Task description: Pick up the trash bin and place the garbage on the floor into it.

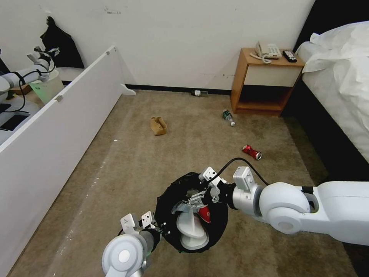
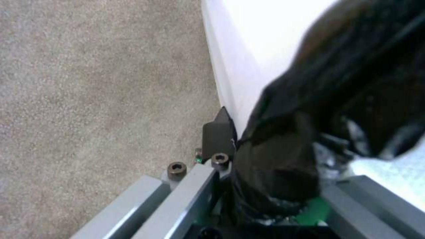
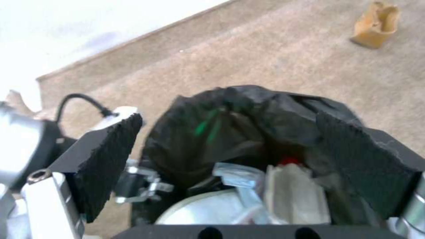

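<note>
So the trash bin [image 1: 191, 209] sits low in the head view, around 6 o'clock, held up off the floor [image 1: 153, 161] and tipped so its mouth faces the camera. The left gripper [image 1: 157, 229] has it by the rim at roughly 8 o'clock on the bin, fingers [image 2: 219, 136] pinched closed on the black bag [image 2: 283, 159] and the wall under it. The right gripper [image 1: 200, 198] comes in from 3 o'clock and hangs over the bin's mouth, its 2 pads [image 3: 106, 159] spread wide apart with nothing between them.

Inside the bin there's a white slipper [image 1: 191, 227] and a red packet [image 1: 204, 214].

Out on the carpet: a crushed red can [image 1: 252, 151] at about 1 o'clock from the bin, a green-labelled bottle [image 1: 228, 117] farther out toward 12, near the nightstand [image 1: 265, 82], another bottle [image 1: 200, 93] right against the wall, and a brown paper bag [image 1: 158, 125] at about 11 o'clock.
</note>
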